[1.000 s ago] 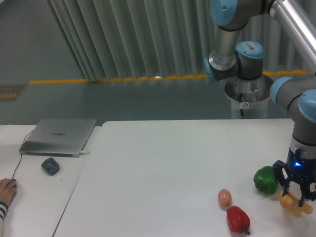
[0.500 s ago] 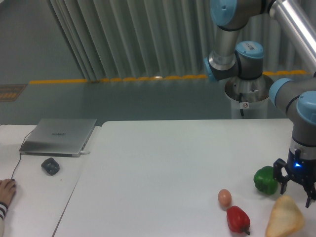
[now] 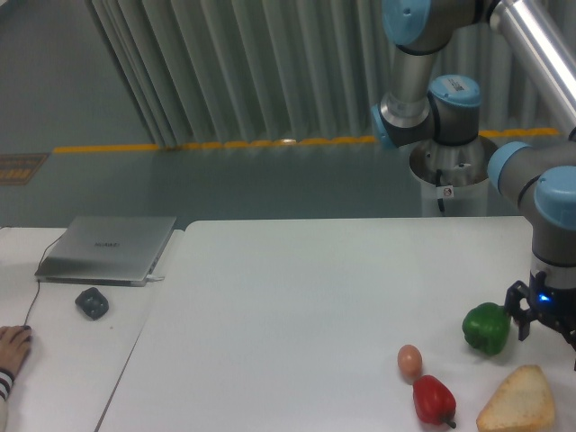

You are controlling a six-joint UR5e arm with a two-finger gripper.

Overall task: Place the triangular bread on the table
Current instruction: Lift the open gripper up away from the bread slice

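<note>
- Fixed camera, task things: the triangular bread [image 3: 517,401] lies flat on the table [image 3: 297,306] at its near right corner, a golden-tan wedge with its broad side toward the camera and its lower edge close to the bottom of the frame.
- Nothing grips the bread; it rests on the white surface by itself, just right of the red pepper [image 3: 433,400] and in front of the green pepper [image 3: 486,328].
- The gripper [image 3: 547,333] hangs above and behind the bread at the right edge of the view, beside the green pepper. Its dark fingers [image 3: 521,319] are spread apart with nothing between them, though the right finger is partly cut off by the frame edge. A blue light glows on its body.
- The arm [image 3: 540,54] rises from the gripper in grey tubes with blue joint caps, folding back to a base behind the table.
- Fixed camera, the rest: a small tan egg [image 3: 409,361] sits just left of and behind the red pepper.
- On the narrower desk [image 3: 63,360] to the left, a closed silver laptop [image 3: 108,248] lies flat, with a dark mouse [image 3: 92,302] in front of it.
- A person's hand [image 3: 13,346] rests on that desk at the left edge.
</note>
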